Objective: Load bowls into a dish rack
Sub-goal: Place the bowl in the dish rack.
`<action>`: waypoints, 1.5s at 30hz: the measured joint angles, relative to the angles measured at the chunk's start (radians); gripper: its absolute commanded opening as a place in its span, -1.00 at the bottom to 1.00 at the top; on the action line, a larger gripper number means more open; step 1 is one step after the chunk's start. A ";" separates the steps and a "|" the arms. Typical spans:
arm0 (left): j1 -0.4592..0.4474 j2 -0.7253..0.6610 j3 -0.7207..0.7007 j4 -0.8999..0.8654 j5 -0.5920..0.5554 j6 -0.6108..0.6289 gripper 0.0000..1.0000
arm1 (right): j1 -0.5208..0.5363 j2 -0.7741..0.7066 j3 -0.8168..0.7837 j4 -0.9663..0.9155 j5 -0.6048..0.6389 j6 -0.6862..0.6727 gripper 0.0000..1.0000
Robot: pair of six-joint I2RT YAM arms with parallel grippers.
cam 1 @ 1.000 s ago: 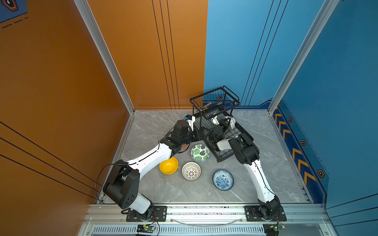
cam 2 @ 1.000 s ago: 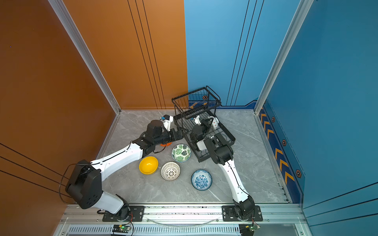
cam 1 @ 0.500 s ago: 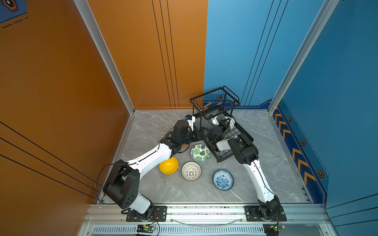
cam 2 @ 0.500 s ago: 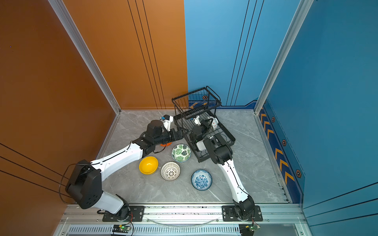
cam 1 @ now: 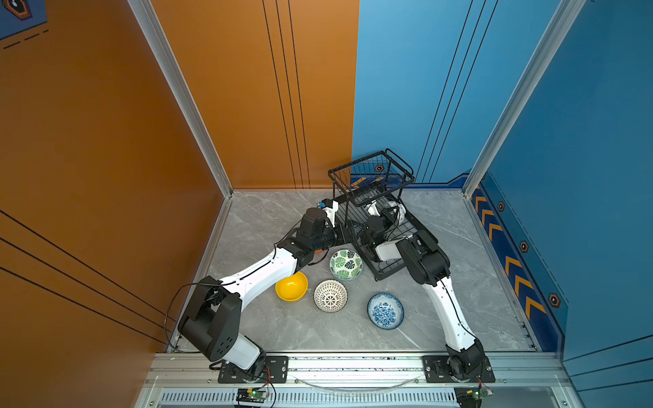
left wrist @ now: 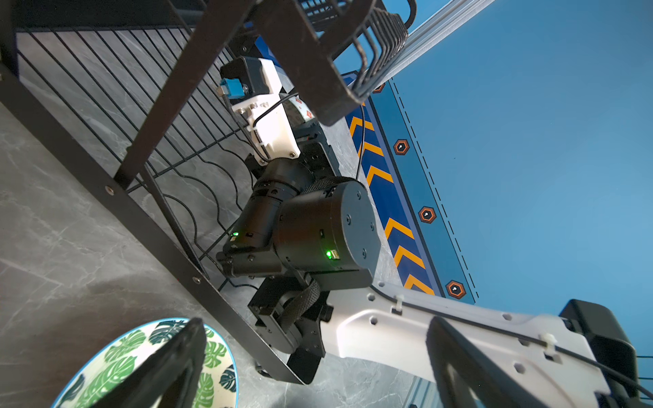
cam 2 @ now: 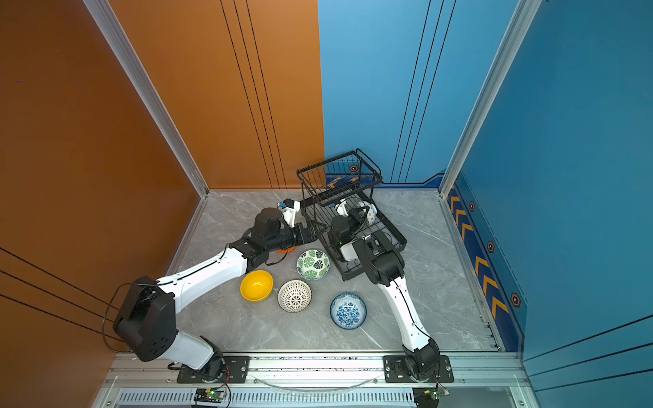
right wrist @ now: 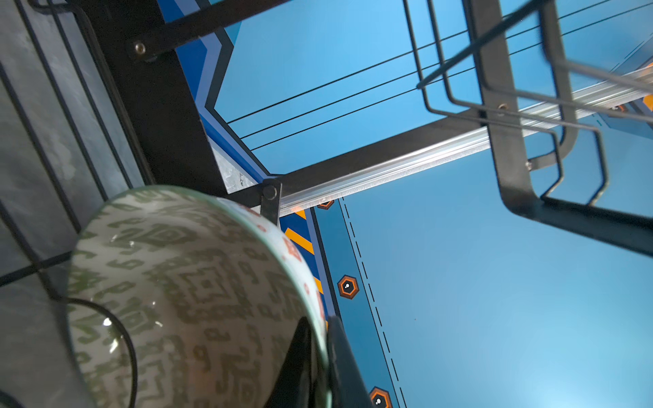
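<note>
My right gripper (right wrist: 319, 360) is shut on the rim of the pale grey-green patterned bowl (right wrist: 183, 289). It holds the bowl on edge inside the black wire dish rack (cam 1: 387, 273), under the raised basket tier (cam 1: 371, 173). In both top views this bowl (cam 2: 367, 208) shows only partly behind wires. My left gripper (left wrist: 318, 371) is open at the rack's left side, over the leaf bowl (left wrist: 116, 364). On the floor sit the leaf bowl (cam 1: 346, 264), yellow bowl (cam 1: 291, 286), lattice bowl (cam 1: 330, 296) and blue floral bowl (cam 1: 385, 311). A sliver of the orange bowl (cam 2: 286, 250) shows under the left arm.
The rack stands at the back of the grey marble floor, against the blue wall with its chevron skirting (cam 1: 509, 261). The right arm's elbow (cam 1: 424, 261) hangs over the rack's front end. The orange wall (cam 1: 106, 176) closes the left side.
</note>
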 measured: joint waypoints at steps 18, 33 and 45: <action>-0.019 0.000 0.019 -0.017 -0.006 0.008 0.96 | 0.000 -0.082 -0.075 -0.221 0.013 0.253 -0.59; -0.037 0.006 0.044 -0.035 -0.020 0.016 0.96 | -0.014 -0.089 -0.108 -0.293 0.032 0.312 -0.32; -0.057 0.012 0.066 -0.057 -0.037 0.027 0.96 | -0.011 -0.141 -0.151 -0.326 0.030 0.314 -0.04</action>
